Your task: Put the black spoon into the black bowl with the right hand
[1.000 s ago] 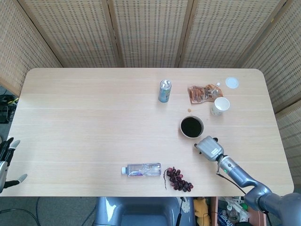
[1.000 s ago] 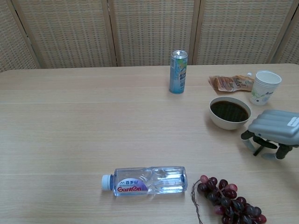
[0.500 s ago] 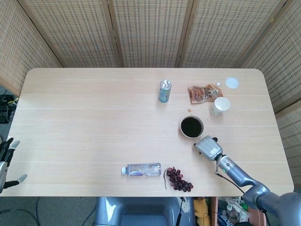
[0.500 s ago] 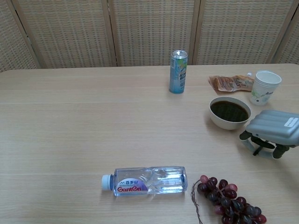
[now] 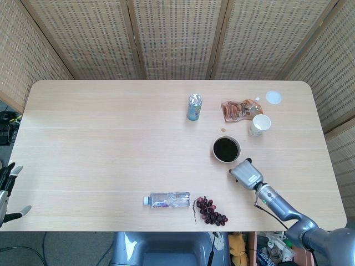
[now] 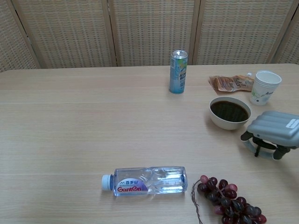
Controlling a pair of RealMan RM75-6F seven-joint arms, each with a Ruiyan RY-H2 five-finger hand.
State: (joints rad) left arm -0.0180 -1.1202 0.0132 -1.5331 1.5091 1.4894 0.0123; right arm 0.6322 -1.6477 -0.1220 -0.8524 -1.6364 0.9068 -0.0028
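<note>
Lab setup, table (image 5: 111, 133), wicker screens (image 5: 172, 33)

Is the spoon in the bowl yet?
Not yet. The black bowl shows no spoon inside. The right hand is palm down on the table just beside the bowl, fingers curled under it. Whether it is gripping the spoon cannot be told. Lifting it over and dropping it into the bowl remains.

Head view looks steeply down on the whole table (image 5: 111, 127); chest view, low and nearer, faces twelve o'clock across its middle.
</note>
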